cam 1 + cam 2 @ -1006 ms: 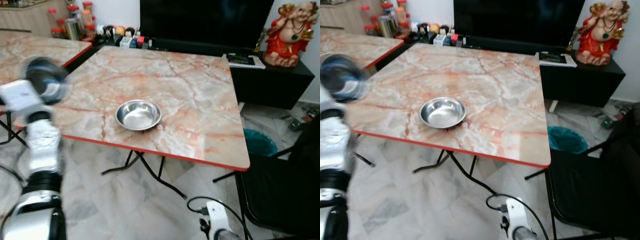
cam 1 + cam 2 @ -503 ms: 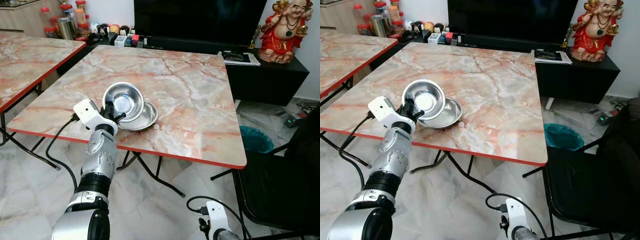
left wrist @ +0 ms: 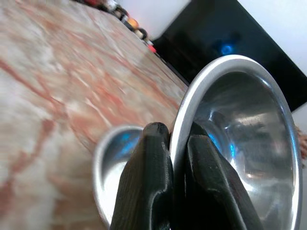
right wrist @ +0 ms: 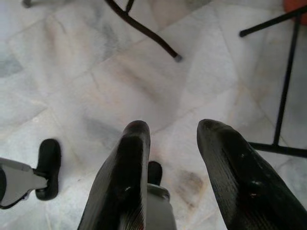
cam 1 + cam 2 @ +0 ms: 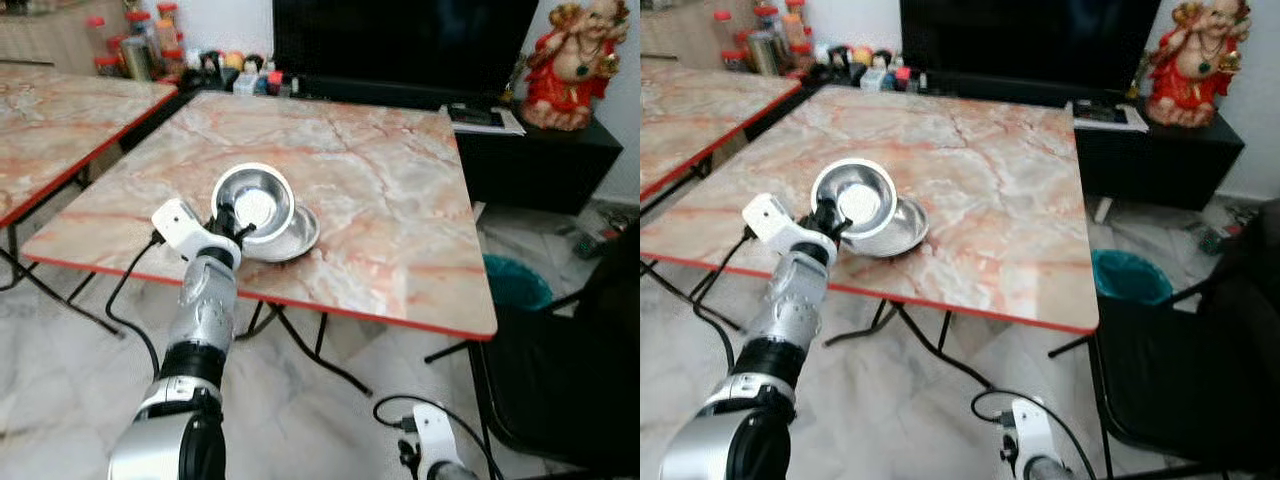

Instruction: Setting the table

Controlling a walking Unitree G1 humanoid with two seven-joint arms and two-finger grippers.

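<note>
The held bowl (image 5: 253, 201) covers the far-left part of the bowl on the table (image 5: 293, 235). In the left wrist view the fingers (image 3: 148, 187) hide a stretch of the held bowl's rim, and its lower part is cut off. Jars (image 5: 130, 45) beyond the table's far-left corner are blurred.

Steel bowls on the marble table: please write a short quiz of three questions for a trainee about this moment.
1. True or false: the left gripper pinches the rim of the held bowl.
2. How does the held bowl sit against the second bowl on the table?
A. tilted on edge over it
B. nested flat inside it
C. far from it
3. What does the right gripper point at?

Key
1. True: one finger is on each side of the rim.
2. A.
3. The tiled floor; its fingers are apart and hold nothing.
</note>
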